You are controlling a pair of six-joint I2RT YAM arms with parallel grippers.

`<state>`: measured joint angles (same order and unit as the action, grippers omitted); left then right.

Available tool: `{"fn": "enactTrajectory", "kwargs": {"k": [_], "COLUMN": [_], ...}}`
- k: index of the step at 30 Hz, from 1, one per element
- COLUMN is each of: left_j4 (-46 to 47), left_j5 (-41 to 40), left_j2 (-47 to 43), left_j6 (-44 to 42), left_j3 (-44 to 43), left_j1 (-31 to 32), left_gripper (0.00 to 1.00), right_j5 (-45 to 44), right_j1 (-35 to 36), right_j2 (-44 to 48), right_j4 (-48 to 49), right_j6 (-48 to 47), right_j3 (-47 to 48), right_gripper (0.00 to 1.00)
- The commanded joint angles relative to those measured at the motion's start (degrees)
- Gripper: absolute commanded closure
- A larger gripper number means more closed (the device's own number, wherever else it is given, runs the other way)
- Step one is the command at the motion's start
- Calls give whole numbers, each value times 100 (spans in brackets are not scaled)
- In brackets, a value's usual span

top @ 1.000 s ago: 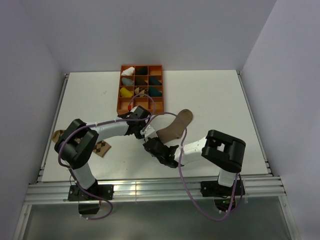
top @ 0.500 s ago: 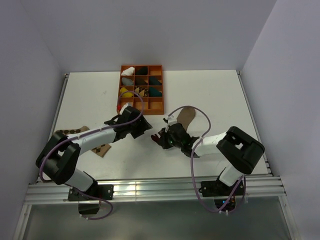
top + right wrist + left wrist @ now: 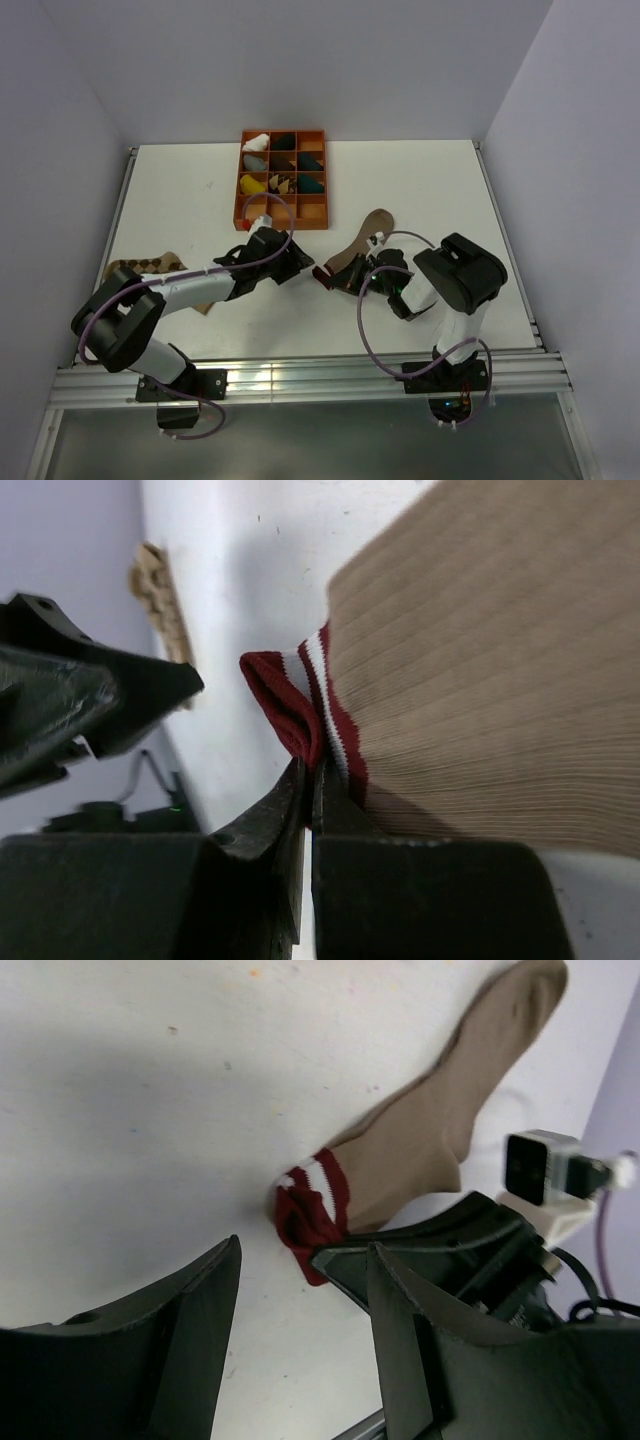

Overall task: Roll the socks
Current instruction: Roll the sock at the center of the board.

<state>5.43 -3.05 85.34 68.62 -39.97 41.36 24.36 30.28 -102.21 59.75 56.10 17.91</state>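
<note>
On the white surface (image 3: 430, 190) we see the argyle sock (image 3: 138, 266) lying flat, well to the left of the orange compartment tray (image 3: 314, 209) and on its near side. The left arm (image 3: 190, 285) passes over part of it. The left hand (image 3: 298, 262) is just on the near side of the tray; its jaws stand apart and hold nothing. A little to the right of the tray's near right corner lies the tan sock (image 3: 368, 237), its red-and-white striped cuff (image 3: 312, 1210) bunched and turned toward the left hand. The right hand (image 3: 310, 780) is closed tightly and grips the tan sock by this cuff.
</note>
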Motion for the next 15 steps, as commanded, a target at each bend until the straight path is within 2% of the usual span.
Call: {"fn": "enactTrajectory", "kwargs": {"k": [1,4,9,15], "left_j4": [590,617,564,652], "left_j5": [-73,-152,-178,-170], "left_j2": [97,184,500,852], "left_j6": [46,29,55,99], "left_j3": [41,-2,-160,-301], "left_j1": [100,117,161,170], "left_gripper": [42,42,44,52], "right_j5": [491,526,491,491], "right_j1": [-180,-277,-321,-348], "right_j2": [-508,-641,-581,-466], "right_j4": [1293,1373,979,670], "right_j6": [1059,1202,1141,1026], "right_j3": [-191,-209,-130,-42], "right_gripper": [100,100,100,100]}}
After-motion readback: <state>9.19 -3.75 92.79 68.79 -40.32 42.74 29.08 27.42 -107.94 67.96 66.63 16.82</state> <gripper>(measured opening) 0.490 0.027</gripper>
